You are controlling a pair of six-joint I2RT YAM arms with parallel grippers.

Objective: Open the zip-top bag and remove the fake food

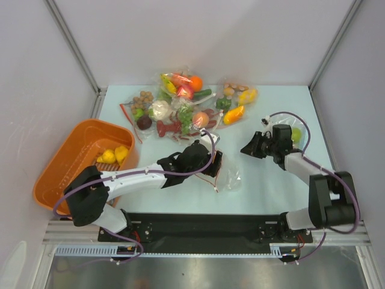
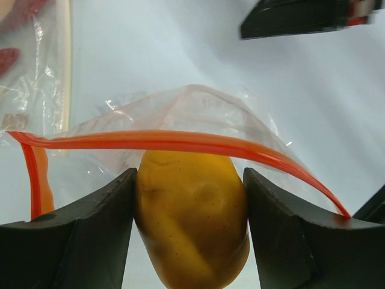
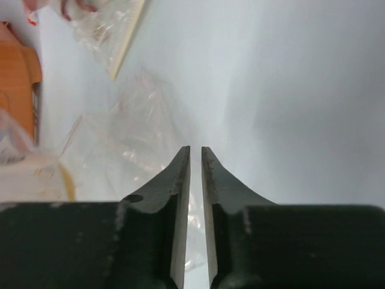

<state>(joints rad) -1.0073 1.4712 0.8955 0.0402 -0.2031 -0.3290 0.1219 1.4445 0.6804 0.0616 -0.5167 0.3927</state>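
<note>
Zip-top bag [image 1: 229, 176] was partly lifted off the counter [image 1: 271, 189], just off centre toward 5 o'clock in the top view, and looked limp and see-through. In the left wrist view its orange-red zip strip [image 2: 180, 141] ran as a shallow arc across the frame, with the clear film bunched up behind it at 12 o'clock.

Fake food piece [image 2: 191, 217], yellow and glossy, sat directly at 6 o'clock of that strip, its top edge touching or just under it. Couldn't tell if the tip was inside the mouth.

Left end effector [image 2: 188, 176] was clamped on the fake food piece, with black fingers [image 2: 90, 235] pressed on both flanks at 9 and 3 o'clock. In the top view it sat at the bag's 10 o'clock edge.

Right end effector [image 3: 195, 155] had its tips nearly together with only a thin slit between them and nothing in it. It hung over bare counter at about 1 o'clock of the bag, apart from it. Crinkled clear plastic showed at 10 o'clock in its own view.

Orange bin [image 1: 54, 165] stood at 9 o'clock of the counter, with yellow toy pieces [image 1: 114, 155] inside. Pile of filled clear bags [image 1: 186, 108] lay at 12 o'clock, close to the zip-top bag. A green round item [image 1: 296, 133] was just beside the right wrist at 3 o'clock.
</note>
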